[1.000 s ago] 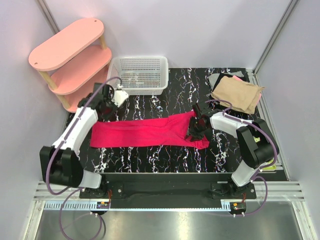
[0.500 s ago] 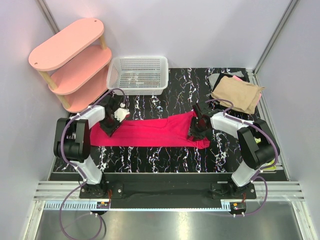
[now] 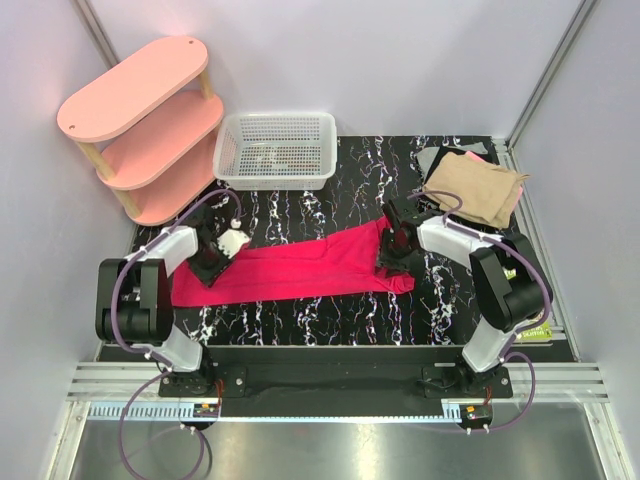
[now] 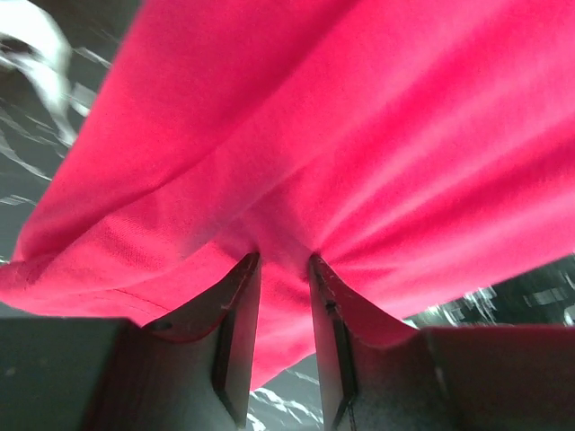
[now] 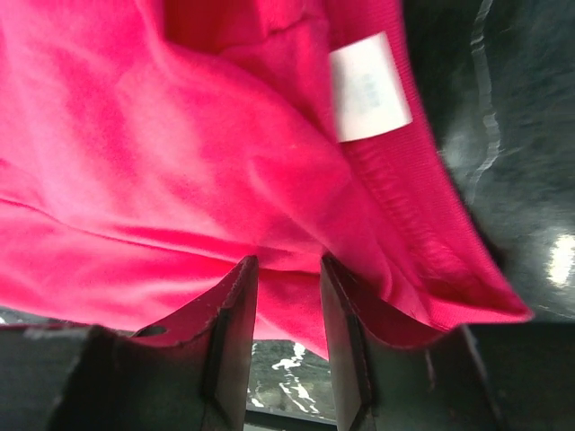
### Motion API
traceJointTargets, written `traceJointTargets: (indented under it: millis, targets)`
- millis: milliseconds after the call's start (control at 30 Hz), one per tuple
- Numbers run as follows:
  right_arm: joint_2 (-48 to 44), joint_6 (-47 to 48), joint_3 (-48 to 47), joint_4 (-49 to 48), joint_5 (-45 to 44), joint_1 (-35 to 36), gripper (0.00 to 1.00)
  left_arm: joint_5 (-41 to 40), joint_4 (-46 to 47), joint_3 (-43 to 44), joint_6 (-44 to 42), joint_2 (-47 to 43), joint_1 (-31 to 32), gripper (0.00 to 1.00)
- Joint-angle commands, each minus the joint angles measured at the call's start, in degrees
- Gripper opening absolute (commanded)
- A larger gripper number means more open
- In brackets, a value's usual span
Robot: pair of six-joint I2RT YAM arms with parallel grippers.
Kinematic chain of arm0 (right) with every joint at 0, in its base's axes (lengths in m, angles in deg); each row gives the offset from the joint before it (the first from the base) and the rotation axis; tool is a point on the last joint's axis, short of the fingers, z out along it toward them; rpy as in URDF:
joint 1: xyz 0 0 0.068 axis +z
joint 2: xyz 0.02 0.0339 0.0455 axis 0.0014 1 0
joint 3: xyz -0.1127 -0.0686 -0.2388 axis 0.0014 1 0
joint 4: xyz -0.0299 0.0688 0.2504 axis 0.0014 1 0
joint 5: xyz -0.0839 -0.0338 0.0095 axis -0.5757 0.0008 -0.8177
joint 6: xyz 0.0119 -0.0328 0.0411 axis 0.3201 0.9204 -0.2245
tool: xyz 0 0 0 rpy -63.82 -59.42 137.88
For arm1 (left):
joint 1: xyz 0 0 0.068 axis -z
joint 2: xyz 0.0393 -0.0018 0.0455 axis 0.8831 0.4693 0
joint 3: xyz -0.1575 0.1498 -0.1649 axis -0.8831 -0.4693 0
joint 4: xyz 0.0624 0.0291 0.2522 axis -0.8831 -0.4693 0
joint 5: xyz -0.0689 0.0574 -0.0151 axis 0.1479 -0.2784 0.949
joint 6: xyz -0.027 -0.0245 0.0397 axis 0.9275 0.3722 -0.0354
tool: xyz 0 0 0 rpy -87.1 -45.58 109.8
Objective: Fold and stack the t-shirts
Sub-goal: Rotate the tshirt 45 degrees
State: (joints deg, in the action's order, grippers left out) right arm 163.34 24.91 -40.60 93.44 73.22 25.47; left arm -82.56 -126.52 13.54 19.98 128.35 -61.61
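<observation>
Since a second ago the left arm has swung away from the basket and dropped onto the left end of the crimson t-shirt (image 3: pixel 300 268), and that end of the cloth has slid toward the near left. The shirt now lies slanted across the surface (image 3: pixel 330 320), its left end nearer the arm bases than its right.

At far left a pink three-tier shelf (image 3: pixel 140 110) stands off the surface's corner. Just right of it, at the far edge, sits the white mesh basket (image 3: pixel 275 150).

The left hand (image 3: pixel 210 264) is down on the shirt's left part. Its wrist view shows the left hand (image 4: pixel 283 260) with the fingers only a narrow gap apart and a pinched fold of the crimson t-shirt (image 4: pixel 359 135) gathered between them.

The shirt stretches as a long band across the middle of the surface to the right hand (image 3: pixel 392 256), which sits on its right end. In that wrist view the right hand (image 5: pixel 287 265) also has its fingers close together, nipping a ridge of the crimson t-shirt (image 5: pixel 180 135). A white label (image 5: pixel 368 88) shows just beyond.

In the far right corner a folded tan t-shirt (image 3: pixel 475 188) rests on a grey t-shirt (image 3: pixel 435 160), well apart from the crimson one.
</observation>
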Motion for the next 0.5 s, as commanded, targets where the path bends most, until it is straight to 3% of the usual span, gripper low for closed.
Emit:
traceJointTargets:
  millis: [0, 200, 467]
  targets:
    - [0.5, 3.2, -5.0, 4.0, -5.3, -1.0, 0.42, 3.5, -8.7, 1.5, -2.1, -5.7, -0.8, 0.34]
    - [7.7, 5.8, -13.4, 7.4, -5.0, -3.0, 0.39, 6.0, -11.4, 0.1, -1.4, -7.4, -0.8, 0.34]
    - [15.8, 7.2, -16.6, 7.6, -3.0, -3.9, 0.37, 6.9, -10.4, -1.0, -0.5, -6.7, -0.7, 0.34]
